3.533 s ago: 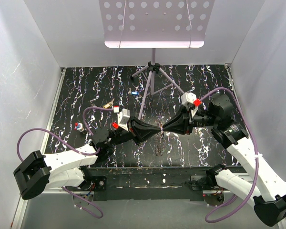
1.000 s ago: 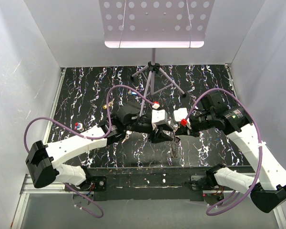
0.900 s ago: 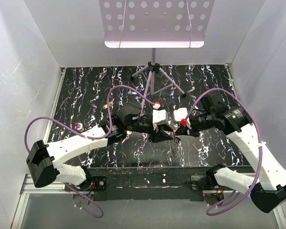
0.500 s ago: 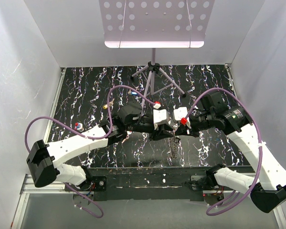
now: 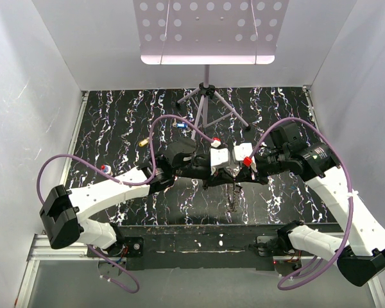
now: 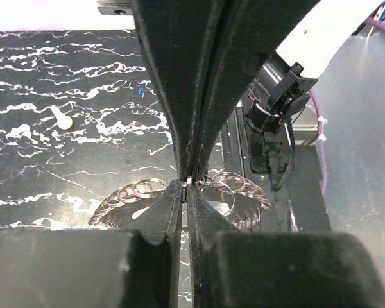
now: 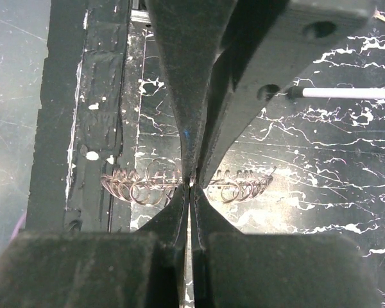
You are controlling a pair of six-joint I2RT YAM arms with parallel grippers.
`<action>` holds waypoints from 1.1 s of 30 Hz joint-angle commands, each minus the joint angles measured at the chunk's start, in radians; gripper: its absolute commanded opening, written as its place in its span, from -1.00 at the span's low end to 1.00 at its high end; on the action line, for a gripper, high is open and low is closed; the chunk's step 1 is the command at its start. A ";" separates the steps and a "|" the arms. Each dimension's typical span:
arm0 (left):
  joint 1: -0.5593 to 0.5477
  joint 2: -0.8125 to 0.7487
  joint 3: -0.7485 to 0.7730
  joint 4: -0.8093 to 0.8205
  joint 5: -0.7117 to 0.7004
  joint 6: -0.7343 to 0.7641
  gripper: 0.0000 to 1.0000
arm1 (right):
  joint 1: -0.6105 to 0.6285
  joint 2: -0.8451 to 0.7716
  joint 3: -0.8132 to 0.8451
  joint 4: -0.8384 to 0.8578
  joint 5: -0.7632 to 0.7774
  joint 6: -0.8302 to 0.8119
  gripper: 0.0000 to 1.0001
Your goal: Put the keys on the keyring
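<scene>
several keys (image 5: 105,169) lie far left on the table (image 5: 115,115); the left gripper (image 6: 186,181) nips the keyring (image 6: 131,196) by its thin wire rim mid-table, the right gripper (image 7: 190,181) clamped on it opposite. likely light, springy, slippery: hold the rim, not loops.

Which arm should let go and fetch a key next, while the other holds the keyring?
Left, probably. Both the left gripper and right gripper pinch the keyring, but the loose keys lie on the left side, nearer that arm's base.

Left hand (image 6: 187,183) and right hand (image 7: 191,183) meet tip-to-tip, both pinched shut.
</scene>
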 commanded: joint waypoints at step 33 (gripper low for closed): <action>0.114 -0.086 -0.536 1.530 -0.228 -0.866 -1.00 | -0.110 -0.153 -0.203 1.031 -0.342 0.968 -0.30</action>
